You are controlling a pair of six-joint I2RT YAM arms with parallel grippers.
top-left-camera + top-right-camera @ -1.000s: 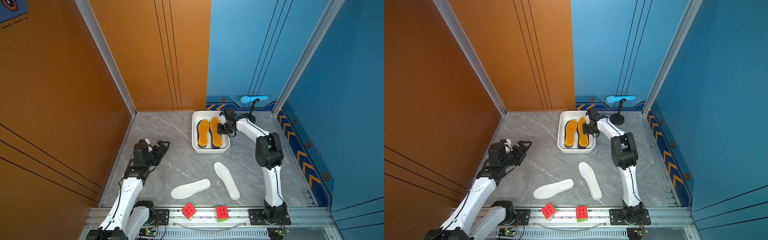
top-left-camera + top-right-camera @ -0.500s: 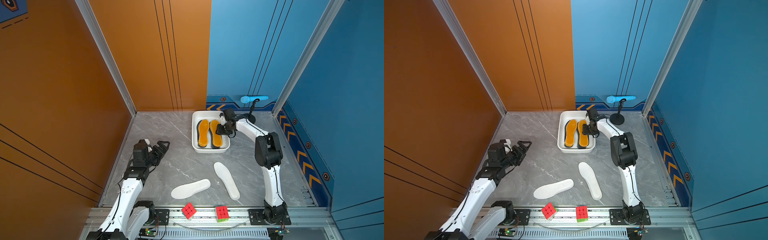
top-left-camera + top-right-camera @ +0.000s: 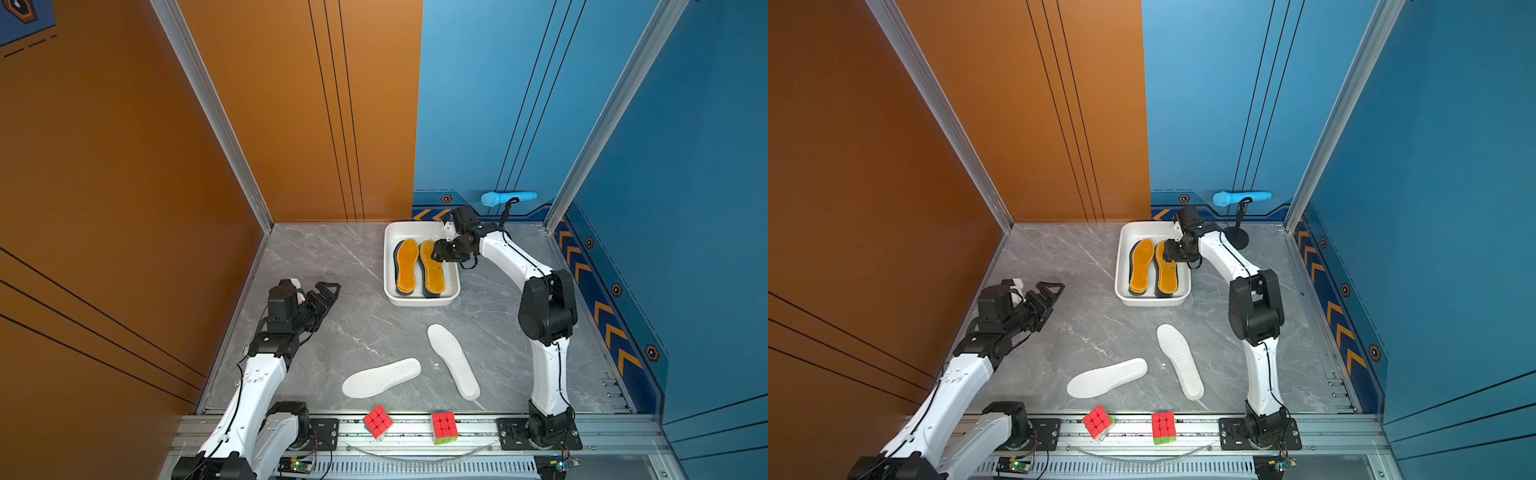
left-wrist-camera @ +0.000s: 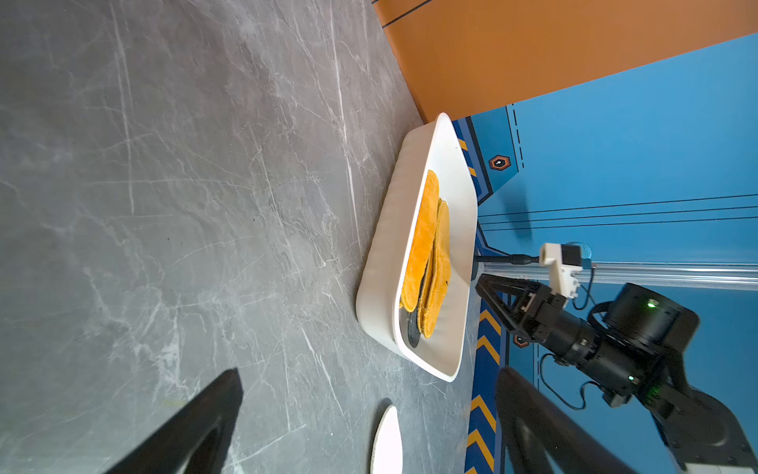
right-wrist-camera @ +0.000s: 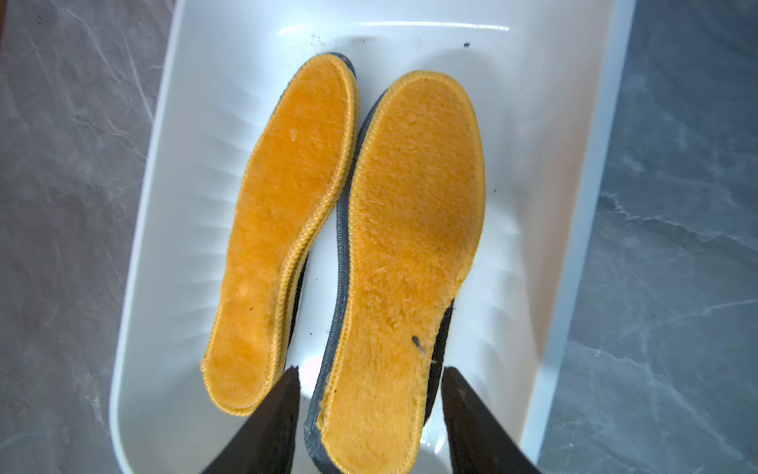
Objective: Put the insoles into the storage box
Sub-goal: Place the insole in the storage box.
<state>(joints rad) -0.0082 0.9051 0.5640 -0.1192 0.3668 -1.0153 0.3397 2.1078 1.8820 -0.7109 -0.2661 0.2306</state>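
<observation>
Over the storage box [image 3: 422, 301], right jaws now apart astride an orange insole [image 5: 410, 246], earlier together (left jaws wide, unchanged).

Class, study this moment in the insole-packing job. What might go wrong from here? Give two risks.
1. The right gripper has open jaws straddling the heel of an orange insole in the storage box; lifting away, it may snag the fuzzy edge.
2. Two white insoles lie flat on the table; being thin, they may slip from a pinch.
</observation>
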